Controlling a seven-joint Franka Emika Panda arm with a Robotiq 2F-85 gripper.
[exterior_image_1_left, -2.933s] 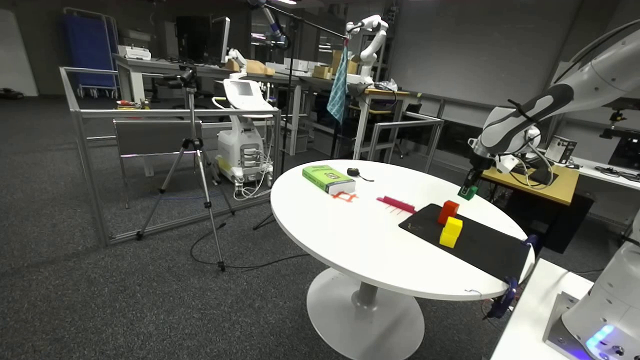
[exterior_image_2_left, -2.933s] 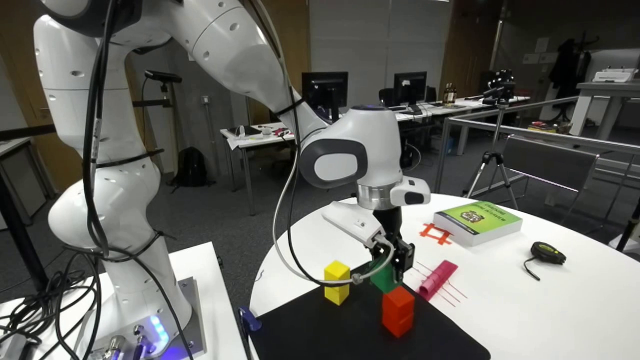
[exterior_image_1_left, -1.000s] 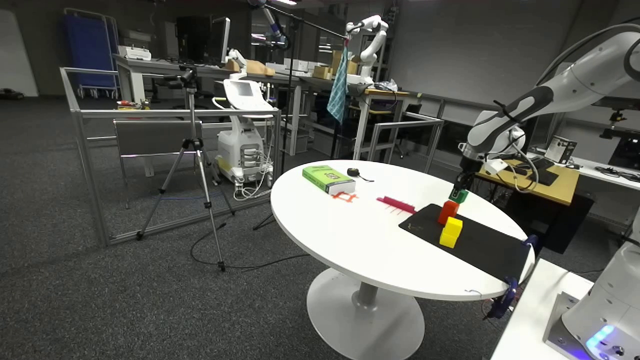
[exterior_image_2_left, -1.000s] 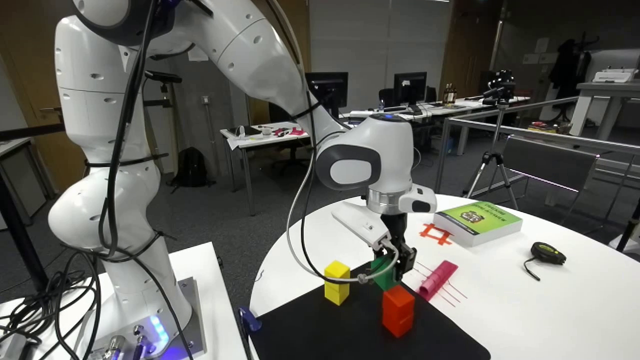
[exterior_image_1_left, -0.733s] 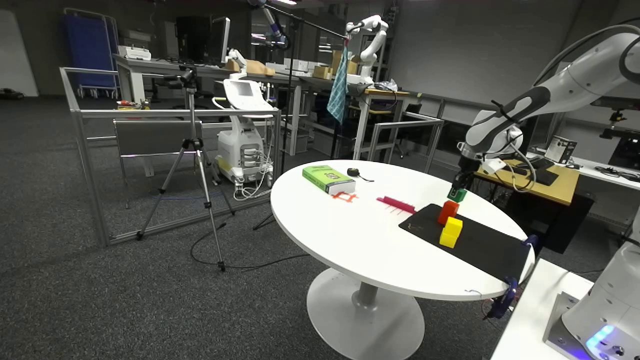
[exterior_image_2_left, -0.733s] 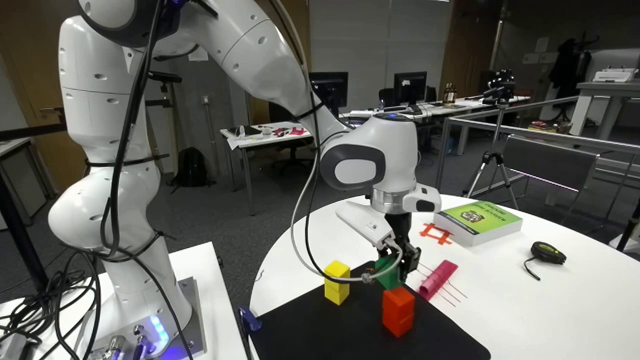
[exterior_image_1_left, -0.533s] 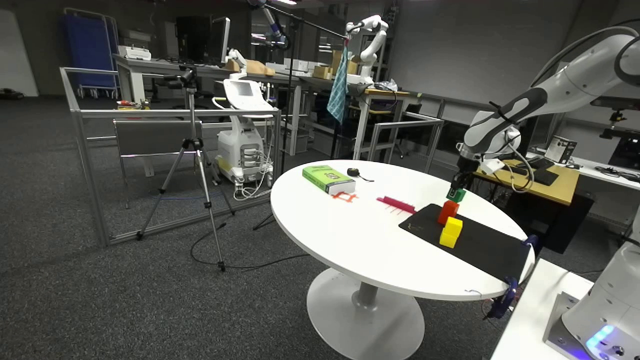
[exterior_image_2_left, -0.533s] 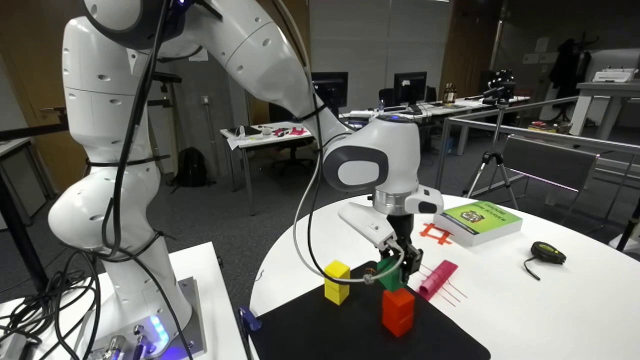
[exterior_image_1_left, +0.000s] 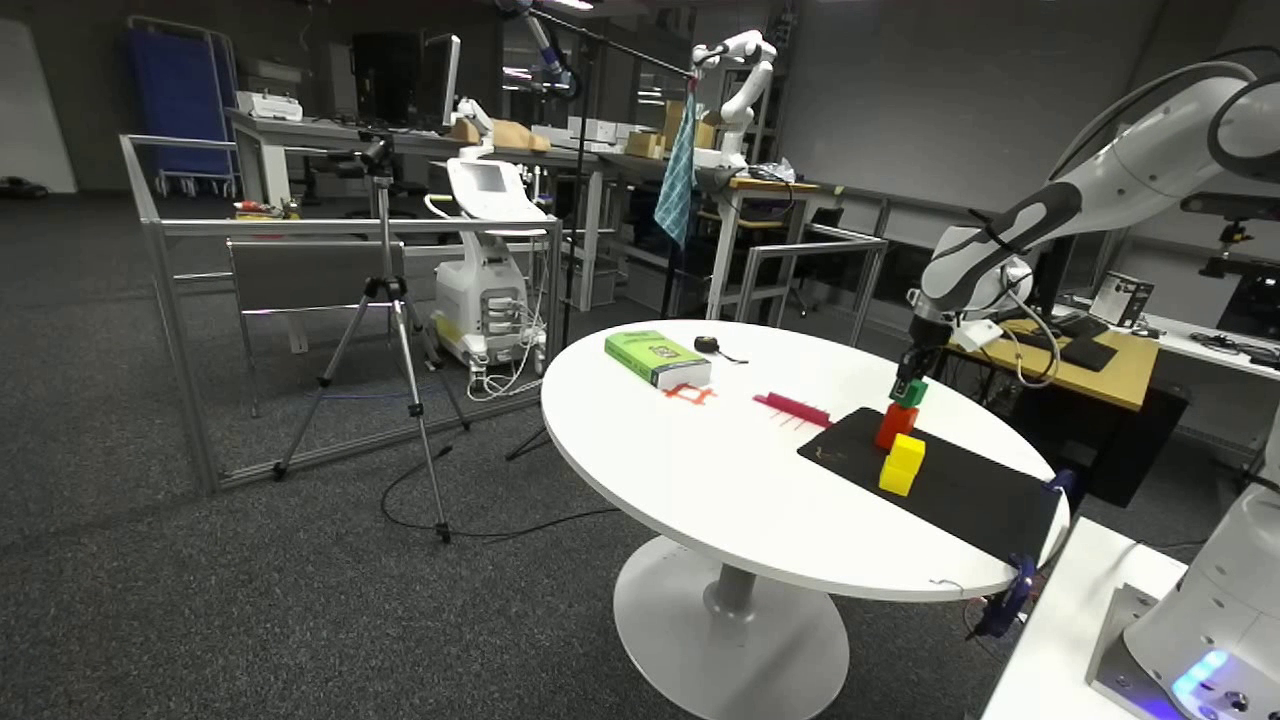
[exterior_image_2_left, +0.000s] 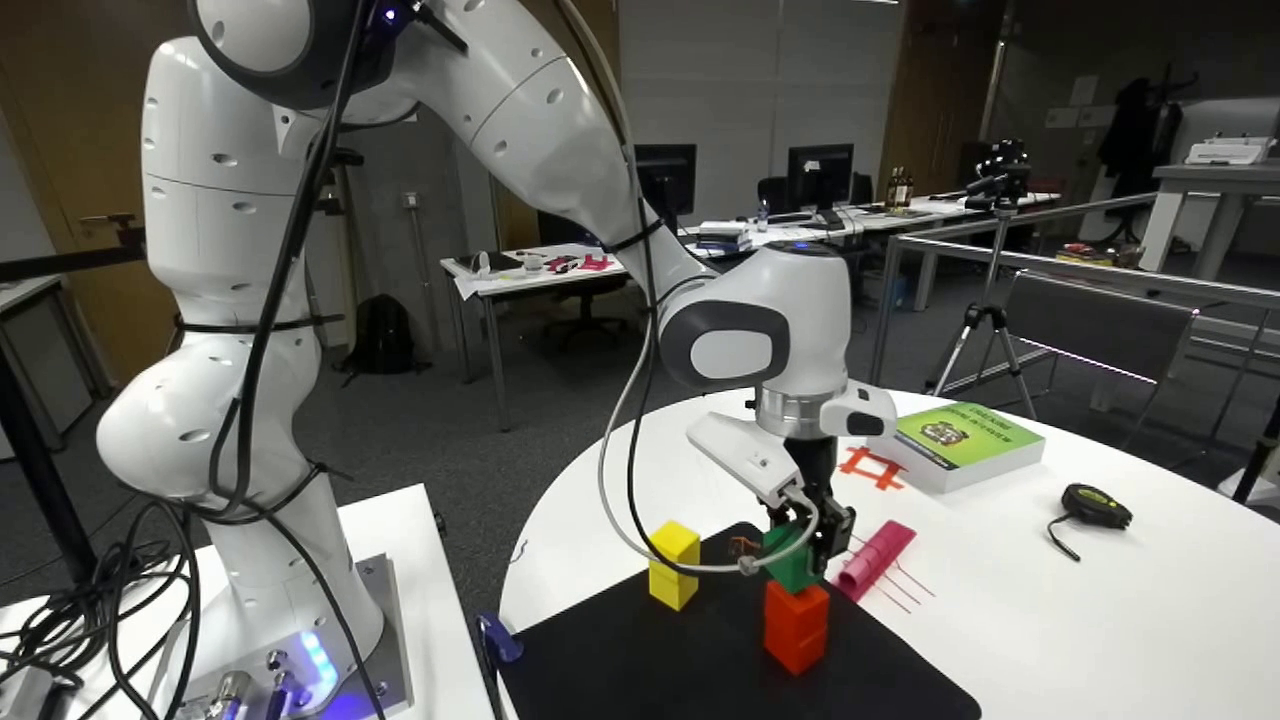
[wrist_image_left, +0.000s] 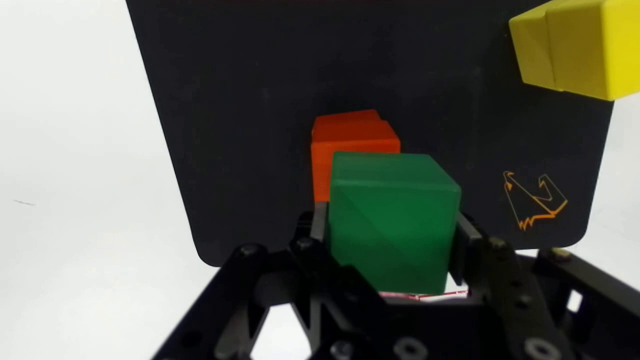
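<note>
White jointed robot arm (exterior_image_2_left: 545, 130) sits further right than a few seconds ago in an exterior view. Black two-finger gripper (wrist_image_left: 392, 227) has travelled with it and is still clamped on the solid green cube (wrist_image_left: 395, 237), one finger each side. Cube is now above the stack of two red cubes (exterior_image_2_left: 797, 628); earlier it hung off to the side, past the stack. Overlap isn't full: wrist view shows an L of red top poking out from under the green. Can't tell if green and red touch.

Rest hasn't moved. Round white table (exterior_image_1_left: 680, 480) and the black rectangular mat (exterior_image_2_left: 640, 655) on it are as before. Grey cable (exterior_image_2_left: 715, 569) loops down from the arm and crosses in front of the green cube in that same exterior view, partly hiding it. Thick green-covered book (exterior_image_2_left: 965, 445) lies well apart from the stacks. Pink ridged strip (exterior_image_2_left: 876, 560) with thin strands is at the mat's edge, near the red stack. Stack of two yellow cubes (exterior_image_1_left: 902, 466) stands on the mat, near the red one, not touching. Orange-red lattice piece (exterior_image_2_left: 872, 468) lies just beside the book, black-and-yellow tape measure (exterior_image_2_left: 1096, 506) near it, strap out.
</note>
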